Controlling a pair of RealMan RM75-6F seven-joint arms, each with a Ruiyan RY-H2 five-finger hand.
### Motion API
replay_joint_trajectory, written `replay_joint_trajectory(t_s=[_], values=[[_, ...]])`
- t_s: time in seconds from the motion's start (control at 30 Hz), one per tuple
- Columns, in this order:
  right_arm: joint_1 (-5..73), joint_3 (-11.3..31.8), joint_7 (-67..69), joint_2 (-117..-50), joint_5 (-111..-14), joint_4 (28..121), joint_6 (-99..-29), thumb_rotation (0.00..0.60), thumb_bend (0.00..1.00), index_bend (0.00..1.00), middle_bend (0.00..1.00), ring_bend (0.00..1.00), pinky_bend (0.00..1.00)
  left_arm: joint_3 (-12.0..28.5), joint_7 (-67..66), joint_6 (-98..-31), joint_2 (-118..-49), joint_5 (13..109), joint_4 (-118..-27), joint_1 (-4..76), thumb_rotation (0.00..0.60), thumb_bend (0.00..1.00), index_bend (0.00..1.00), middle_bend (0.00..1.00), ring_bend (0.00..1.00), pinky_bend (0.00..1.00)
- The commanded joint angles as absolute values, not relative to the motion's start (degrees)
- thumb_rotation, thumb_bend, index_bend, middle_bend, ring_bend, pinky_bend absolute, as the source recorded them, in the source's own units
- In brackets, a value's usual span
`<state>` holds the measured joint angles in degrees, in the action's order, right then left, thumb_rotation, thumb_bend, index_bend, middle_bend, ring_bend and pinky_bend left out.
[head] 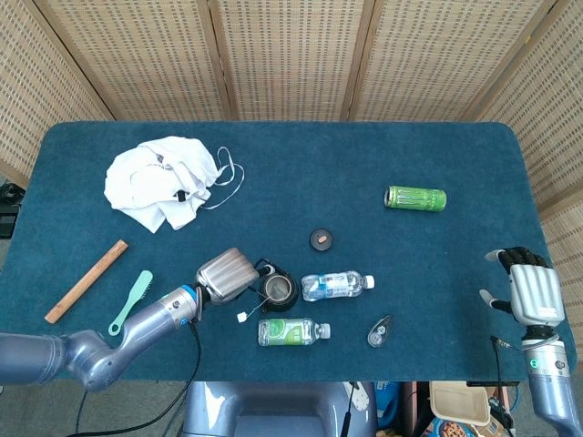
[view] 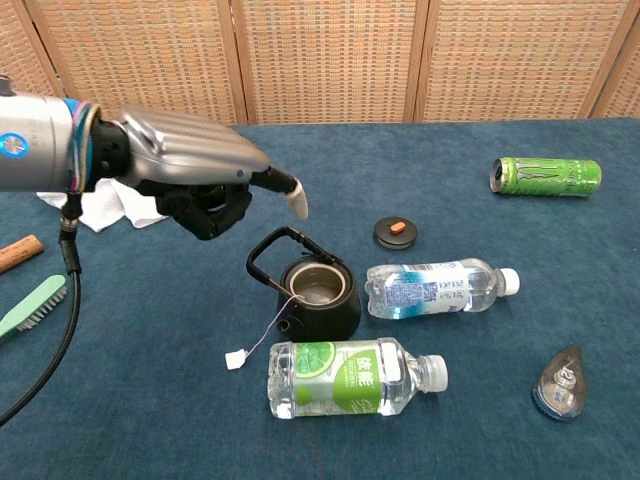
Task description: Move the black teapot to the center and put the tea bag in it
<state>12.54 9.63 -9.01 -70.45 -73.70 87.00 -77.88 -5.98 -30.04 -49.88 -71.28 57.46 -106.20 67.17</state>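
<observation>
A blue surface point(view: 480, 130) holds a black teapot point(view: 318, 300), its tea bag point(view: 312, 295) inside. The left robot hand point(view: 200, 180) hovers above, released; the right robot hand point(head: 533, 291) is empty, fingers apart.

Clutter on the blue surface point(head: 301, 155), wicker screen point(head: 291, 55) behind

A crumpled white cloth point(head: 164, 180) lies at the far left, with a wooden stick point(head: 87, 280) and a green brush point(head: 133, 301) nearer the front edge. 2 clear water bottles lie on their sides: a blue-labelled bottle point(view: 440, 287) and, nearer the front, a green-labelled bottle point(view: 352, 378). A small black lid point(view: 396, 232) sits behind them, a green can point(view: 546, 177) lies far right, and a small clear dispenser point(view: 560, 384) rests front right.
</observation>
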Motion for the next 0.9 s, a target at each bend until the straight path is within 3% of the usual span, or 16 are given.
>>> replay_joint_trajectory(t_s=[0.03, 0.17, 0.33, 0.4, 0.57, 0.7, 0.8, 0.9], values=[[12.6, 9.7, -8.9, -70.4, -73.8, 87.0, -78.0, 0.600, 0.32, 0.41, 0.45, 0.28, 0.35, -5.9, -25.7, -55.2, -69.1, 62.7, -106.7, 62.0, 0.590, 1.00, 0.16, 0.72, 0.70, 0.66], [12.6, 9.8, -8.2, -70.6, -74.5, 86.9, -78.4, 0.600, 0.32, 0.41, 0.45, 0.28, 0.35, -7.2, -23.5, -61.0, -66.3, 65.4, -108.1, 56.2, 0.589, 0.99, 0.13, 0.58, 0.59, 0.64], [12.7, 9.8, -7.5, -70.8, -75.1, 86.4, -78.6, 0.600, 0.32, 0.41, 0.44, 0.28, 0.35, -8.6, -22.3, -67.2, -65.4, 68.5, -108.6, 50.2, 0.590, 0.85, 0.11, 0.41, 0.44, 0.59], [12.6, 9.7, -6.8, -70.9, -75.4, 86.3, -78.7, 0.600, 0.32, 0.41, 0.44, 0.28, 0.35, -9.2, -21.2, -70.9, -64.9, 69.8, -109.0, 46.8, 0.590, 0.81, 0.11, 0.35, 0.38, 0.51], [12.5, 9.5, -5.3, -71.1, -76.5, 86.0, -79.2, 0.600, 0.32, 0.41, 0.43, 0.28, 0.35, -10.1, -17.1, -79.0, -63.9, 74.2, -108.5, 38.8, 0.588, 0.79, 0.09, 0.19, 0.16, 0.20], [12.2, 9.3, -4.0, -71.0, -77.6, 86.2, -79.9, 0.600, 0.32, 0.41, 0.42, 0.28, 0.35, -10.9, -15.2, -85.7, -64.5, 78.3, -106.3, 32.5, 0.589, 0.78, 0.08, 0.09, 0.06, 0.07], [12.1, 9.1, -2.9, -70.8, -78.3, 86.6, -80.2, 0.600, 0.32, 0.41, 0.40, 0.28, 0.35, -10.5, -13.8, -90.4, -65.7, 80.8, -104.1, 28.3, 0.587, 0.59, 0.07, 0.05, 0.01, 0.01], [11.8, 8.9, -2.9, -70.7, -79.2, 87.0, -81.0, 0.600, 0.32, 0.41, 0.39, 0.28, 0.33, -10.3, -11.6, -93.9, -66.4, 82.9, -102.0, 24.8, 0.584, 0.49, 0.05, 0.00, 0.00, 0.00]])
